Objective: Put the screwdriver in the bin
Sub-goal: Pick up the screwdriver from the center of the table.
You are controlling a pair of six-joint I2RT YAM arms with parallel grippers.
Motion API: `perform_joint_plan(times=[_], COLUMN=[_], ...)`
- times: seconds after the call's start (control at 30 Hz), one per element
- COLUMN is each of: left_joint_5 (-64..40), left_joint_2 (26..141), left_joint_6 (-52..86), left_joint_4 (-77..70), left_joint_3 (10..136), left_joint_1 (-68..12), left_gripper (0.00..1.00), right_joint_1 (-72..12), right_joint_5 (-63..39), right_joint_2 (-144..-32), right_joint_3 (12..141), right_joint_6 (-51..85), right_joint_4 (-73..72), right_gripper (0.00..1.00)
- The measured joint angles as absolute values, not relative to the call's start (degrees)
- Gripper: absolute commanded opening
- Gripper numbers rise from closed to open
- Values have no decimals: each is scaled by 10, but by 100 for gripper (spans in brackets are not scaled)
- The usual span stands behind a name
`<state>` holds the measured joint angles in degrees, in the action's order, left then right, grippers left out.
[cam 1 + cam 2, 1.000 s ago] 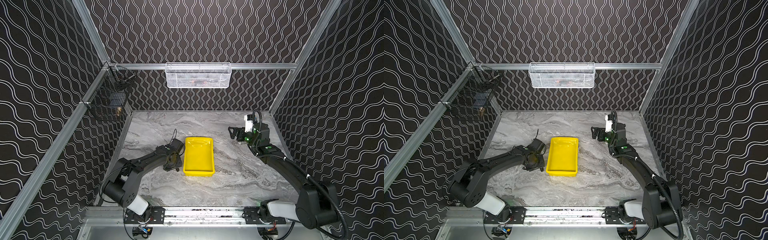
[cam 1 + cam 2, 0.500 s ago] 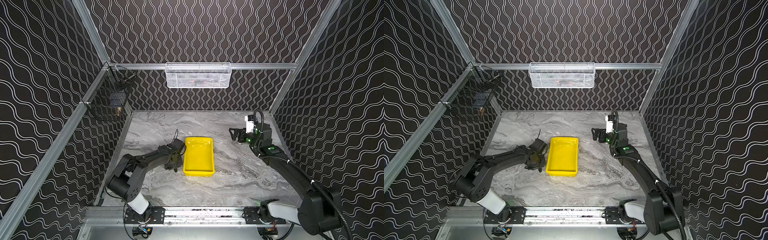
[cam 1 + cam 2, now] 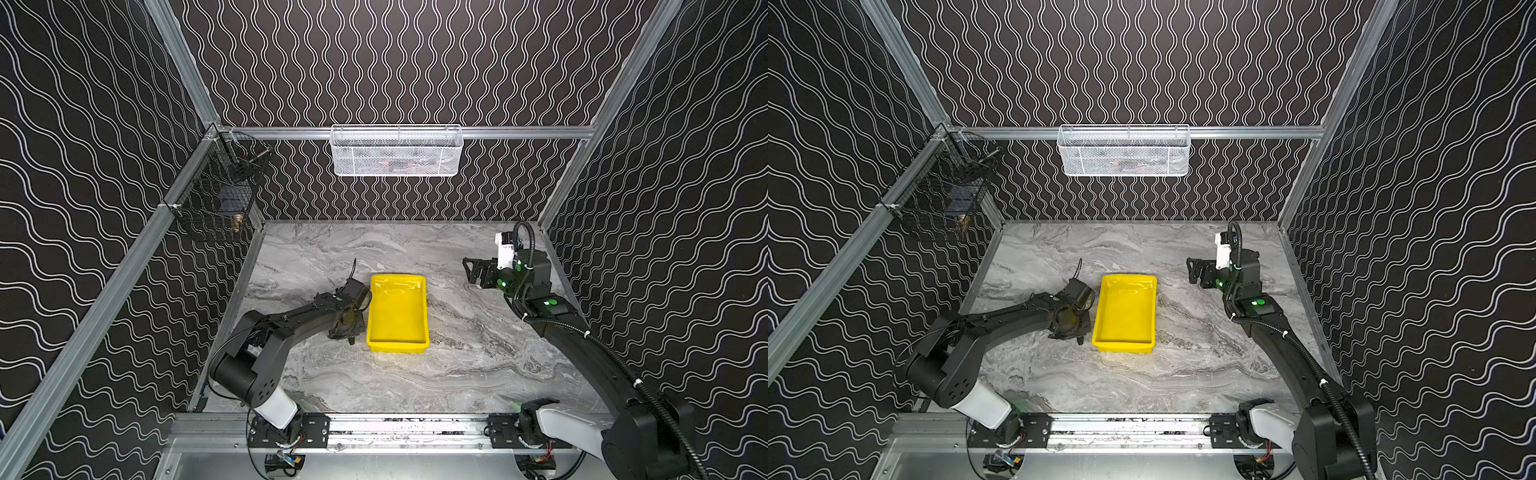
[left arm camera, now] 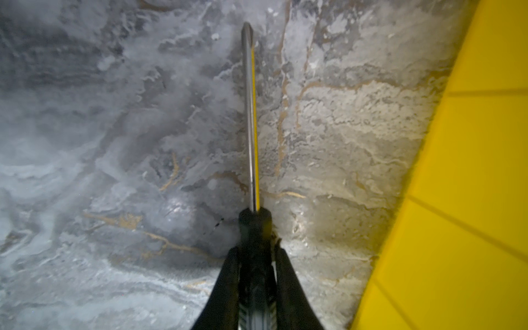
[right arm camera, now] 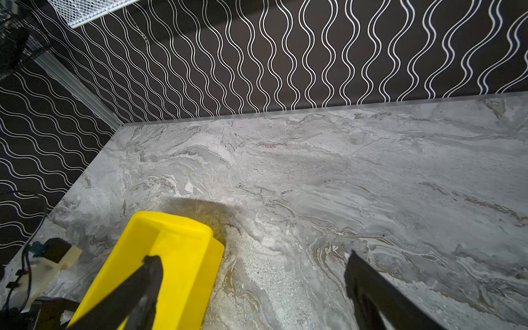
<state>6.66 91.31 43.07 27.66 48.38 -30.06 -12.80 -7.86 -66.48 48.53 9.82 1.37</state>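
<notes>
A grey marbled tabletop [image 3: 457, 374] fills the floor of a booth walled in black paper with white wavy lines, and the yellow bin [image 3: 398, 343] sits near its middle, long side running from 12 to 6 o'clock in both top views. The left gripper [image 3: 348, 332] is low on the table just beside the bin's long wall, at about 9 o'clock from it, and its two black fingers [image 4: 228, 285] are clenched on the black handle of the screwdriver [image 4: 251, 120]. In the left wrist view the tool points straight out ahead of the fingers, thin metal shaft leading, handle held between them; the shaft appears to lie on or just over the marble, and I cannot tell which. Its long axis seems to run roughly alongside the bin's yellow wall [image 4: 471, 171], which stands close by on one side but apart from the shaft. So the coming move, as I judge it, turns on this: the bin lies sideways from the held tool, toward 3 o'clock in a top view, and the rim must be cleared by lifting before carrying across. The left arm is the nearer one and already has the tool. The right gripper [image 3: 473, 272] hangs well apart at about 2 o'clock from the bin, its fingers [image 5: 371, 291] spread wide with nothing between them
</notes>
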Motion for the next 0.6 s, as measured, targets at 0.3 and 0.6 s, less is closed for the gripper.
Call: perform_joint_plan(times=[0.3, 0.6], left_joint_5=[90, 115], left_joint_2=[878, 852], left_joint_6=[415, 399], left_joint_4=[298, 331], left_joint_3=[482, 507], left_joint_1=[-301, -301], left_gripper=[0, 0], right_joint_1=[-126, -113], right_joint_5=[-96, -120], right_joint_2=[-660, -659], right_joint_3=[486, 484], right_joint_6=[109, 116], right_joint_4=[40, 58], right_gripper=[99, 99])
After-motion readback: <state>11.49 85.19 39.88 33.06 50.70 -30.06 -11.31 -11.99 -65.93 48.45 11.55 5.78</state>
